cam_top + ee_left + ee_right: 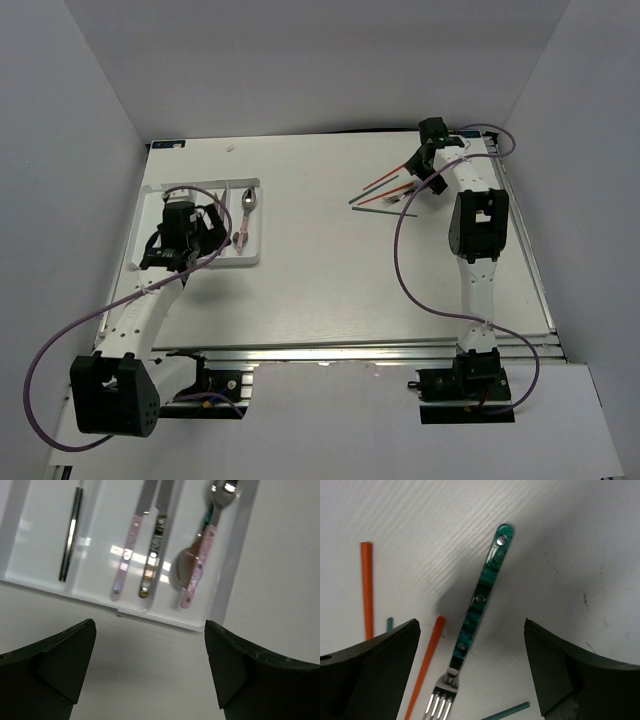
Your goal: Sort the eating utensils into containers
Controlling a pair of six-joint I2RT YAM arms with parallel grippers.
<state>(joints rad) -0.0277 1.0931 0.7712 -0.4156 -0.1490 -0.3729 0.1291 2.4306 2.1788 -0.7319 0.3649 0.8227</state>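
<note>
The white tray (257,228) lies at the left. In the left wrist view its slots (35,545) hold a dark thin utensil (70,535), a pink-handled knife (125,562), a dark patterned knife (151,560) and a pink-handled spoon (197,567) with a second spoon (222,490) beside it. My left gripper (150,665) is open and empty over bare table just short of the tray's end. My right gripper (470,665) is open and empty above a teal-handled fork (480,600). Red chopsticks (366,590) and teal chopsticks (507,711) lie beside the fork.
The loose chopsticks (385,182) are spread at the back right of the table, close to the right arm (478,225). The left arm (172,258) hangs over the tray's near end. Grey walls close in the table on three sides.
</note>
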